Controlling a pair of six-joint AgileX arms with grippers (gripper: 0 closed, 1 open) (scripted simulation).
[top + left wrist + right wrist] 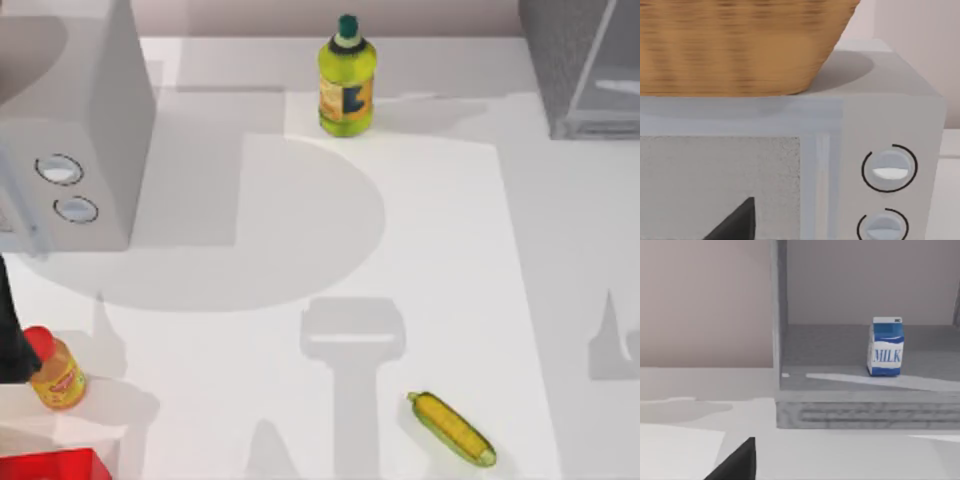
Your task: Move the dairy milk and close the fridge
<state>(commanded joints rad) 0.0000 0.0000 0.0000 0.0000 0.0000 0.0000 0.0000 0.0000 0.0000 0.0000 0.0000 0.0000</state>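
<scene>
One dairy milk [886, 346] stands upright on the fridge [865, 410] floor.

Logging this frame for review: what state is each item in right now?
Milk: upright, inside the fridge.
Fridge: open, interior exposed.
Green bottle: upright, capped, at the table's far edge.
Orange bottle: red cap on, upright, near left.
Corn: lying flat, near edge.
Microwave: door shut, basket on top.

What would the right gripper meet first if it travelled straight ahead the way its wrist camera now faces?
Probably the fridge: its speckled front base edge lies nearest ahead, with the dairy milk standing farther back inside. Depth is uncertain.
</scene>
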